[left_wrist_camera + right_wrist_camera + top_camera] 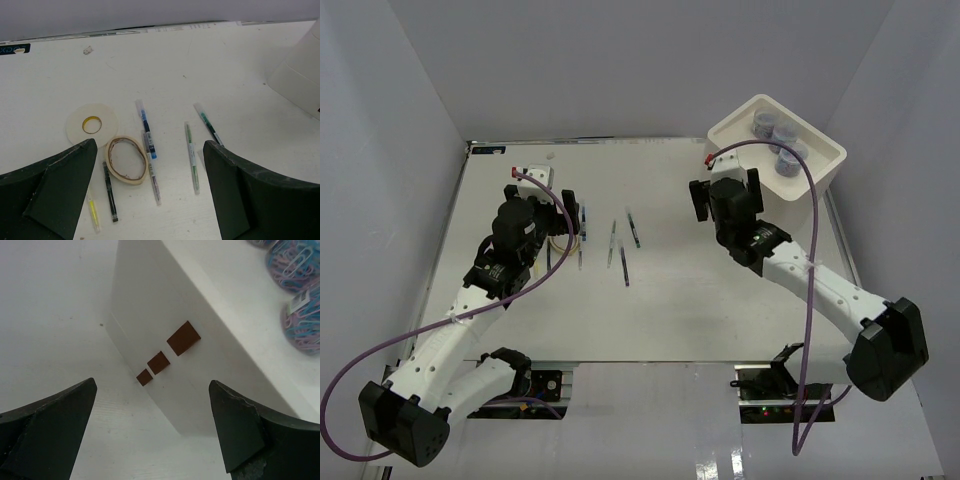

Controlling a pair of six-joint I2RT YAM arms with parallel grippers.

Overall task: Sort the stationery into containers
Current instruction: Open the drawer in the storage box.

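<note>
My left gripper [542, 203] is open and empty, hovering over the stationery on the table's left. The left wrist view shows a flat white tape ring [92, 124], a tan band loop [127, 160], and several pens: blue [146, 129], clear [152, 172], green [192, 157], dark green [209, 124], black [110, 191], yellow [93, 212]. My right gripper [727, 192] is open and empty, facing the white open-topped box [818, 172]. Its three red-brown square marks show in the right wrist view. Grey-blue jars [785, 135] sit in the box.
More pens [623, 268] lie loose near the table's middle. The box stands at the back right corner against the enclosure wall. A small scrap [88, 49] lies near the table's far edge. The jars hold coloured paper clips [300, 322].
</note>
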